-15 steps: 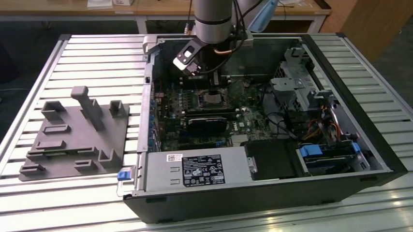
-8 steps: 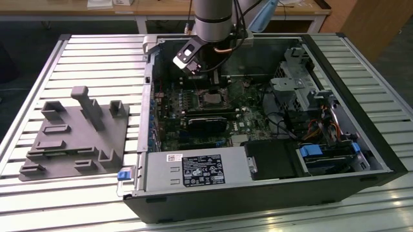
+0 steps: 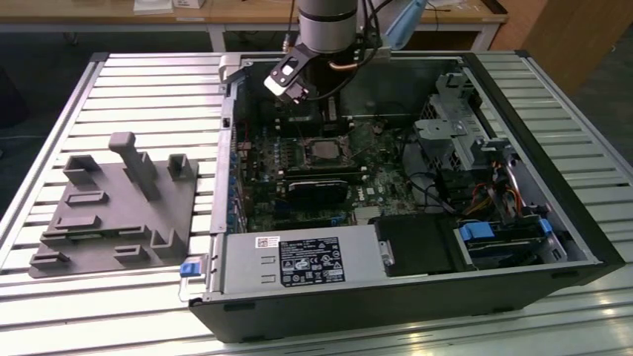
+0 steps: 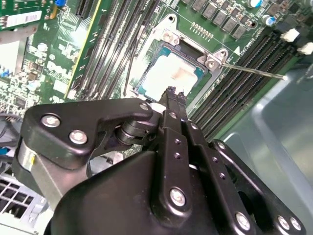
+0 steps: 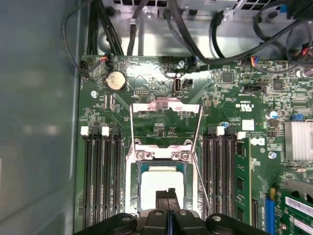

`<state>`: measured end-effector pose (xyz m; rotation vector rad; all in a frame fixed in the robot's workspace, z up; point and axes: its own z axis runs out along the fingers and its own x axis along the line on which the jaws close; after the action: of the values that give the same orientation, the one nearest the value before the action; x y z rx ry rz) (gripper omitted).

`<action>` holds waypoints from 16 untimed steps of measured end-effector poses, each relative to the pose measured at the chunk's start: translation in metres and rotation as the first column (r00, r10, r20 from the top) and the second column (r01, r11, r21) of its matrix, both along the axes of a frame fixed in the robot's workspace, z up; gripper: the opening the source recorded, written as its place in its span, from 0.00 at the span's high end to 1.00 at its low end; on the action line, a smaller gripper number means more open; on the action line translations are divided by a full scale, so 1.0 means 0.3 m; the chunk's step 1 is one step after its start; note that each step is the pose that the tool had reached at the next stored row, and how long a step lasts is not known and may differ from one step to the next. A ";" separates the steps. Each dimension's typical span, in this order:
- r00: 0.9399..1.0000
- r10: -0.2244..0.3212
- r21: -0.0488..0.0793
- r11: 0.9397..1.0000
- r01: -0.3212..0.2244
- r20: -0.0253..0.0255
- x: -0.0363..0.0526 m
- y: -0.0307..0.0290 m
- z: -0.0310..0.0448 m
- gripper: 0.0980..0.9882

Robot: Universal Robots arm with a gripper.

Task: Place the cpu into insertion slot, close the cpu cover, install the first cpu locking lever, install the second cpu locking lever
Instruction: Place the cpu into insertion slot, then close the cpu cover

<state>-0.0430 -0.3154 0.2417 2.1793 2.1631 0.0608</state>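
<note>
One cpu (image 5: 160,178) under end effector (image 5: 167,192), first wrist view, cpu cover (image 5: 166,106) open

- Exterior view: even light from overhead, with white streaks of glare on the ribbed metal table (image 3: 554,326) at its near edge.
- The computer case (image 3: 396,311) is dim inside, shaded by its own walls.
- Second wrist view: the cpu (image 4: 168,73) face is washed out pale.

No readable text (label (image 3: 308,261) illegible).
</note>
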 end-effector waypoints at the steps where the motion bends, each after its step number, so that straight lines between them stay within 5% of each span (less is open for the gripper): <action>1: 1.000 0.000 0.000 1.000 0.000 0.000 0.000 0.000 0.008 0.99; 7: 1.000 0.000 0.000 1.000 0.000 0.001 0.000 0.000 0.048 0.99; 16: 1.000 -0.001 0.000 1.000 0.001 0.001 0.000 0.000 0.054 0.99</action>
<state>-0.0430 -0.3154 0.2578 2.1797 2.1617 0.0610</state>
